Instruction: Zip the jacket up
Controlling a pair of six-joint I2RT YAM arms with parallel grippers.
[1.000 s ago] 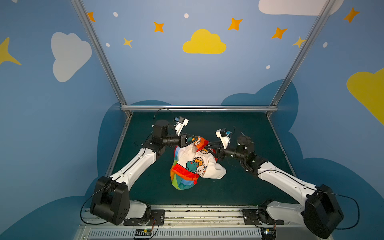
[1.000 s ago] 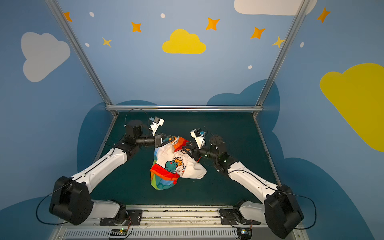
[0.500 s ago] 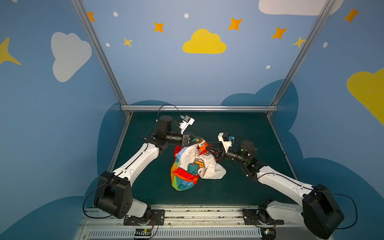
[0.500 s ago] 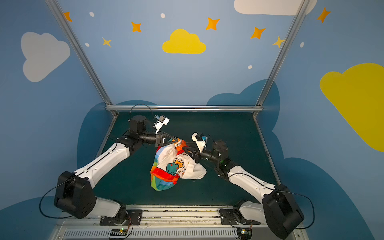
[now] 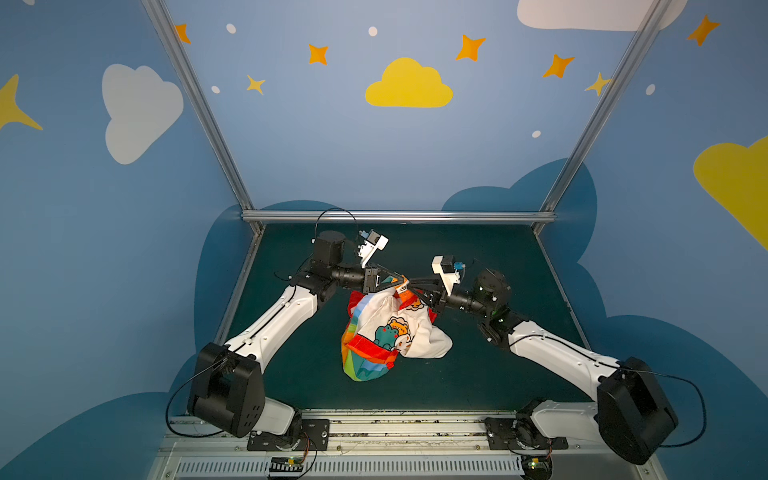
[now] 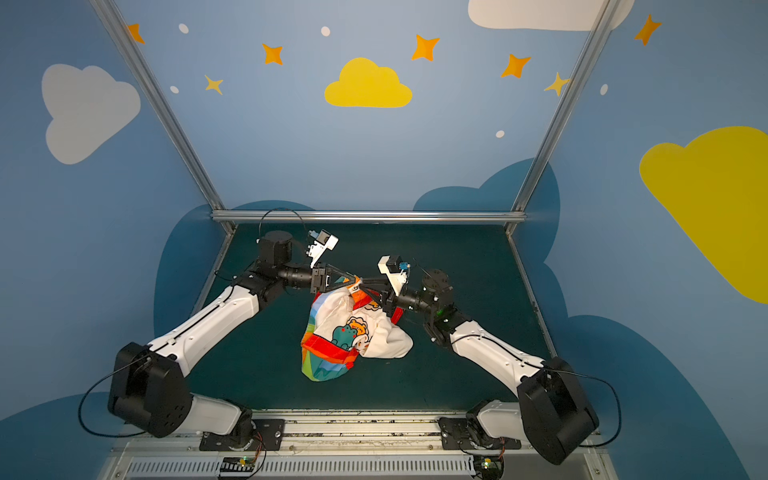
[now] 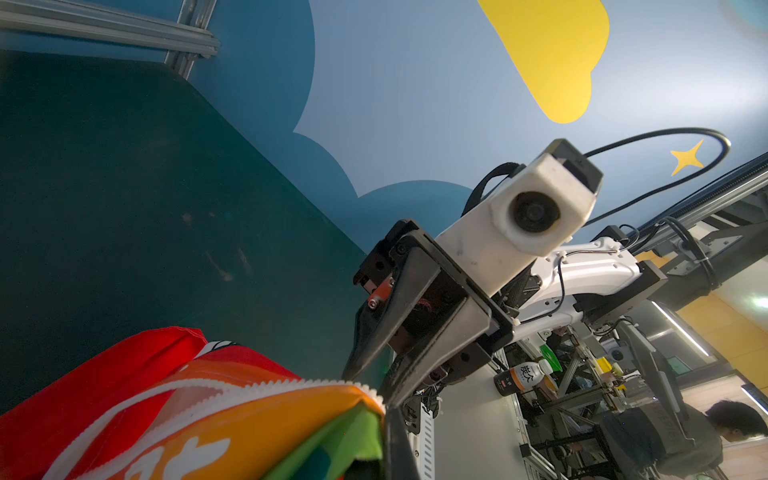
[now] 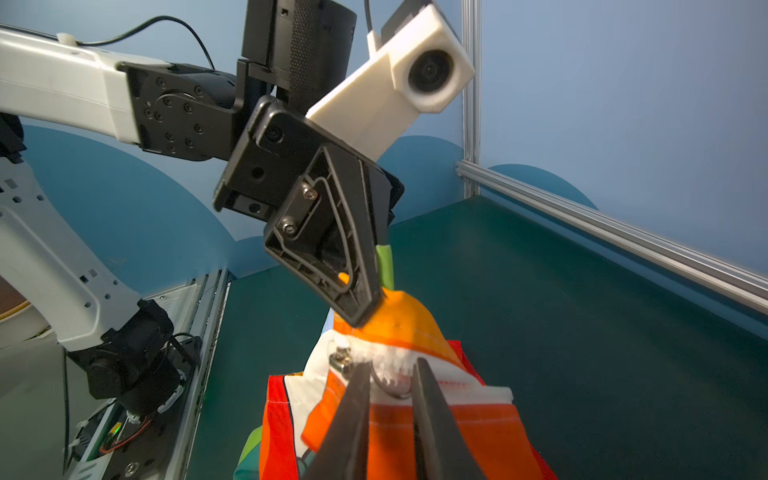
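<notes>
Jacket (image 5: pixel 395 332) edge clamped taut by left gripper (image 8: pixel 365 311) for zipping; ring pull (image 8: pixel 390 388) straddled by right gripper (image 8: pixel 388 368), jaws narrowly parted, not yet pinched.

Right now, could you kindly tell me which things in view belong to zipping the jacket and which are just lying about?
Job in hand:
- rainbow-striped jacket
- zipper ring pull
- left claw, shut on the jacket's orange edge
- right claw, jaws astride the ring pull

Lying about:
- drink bottle, in the left wrist view only
</notes>
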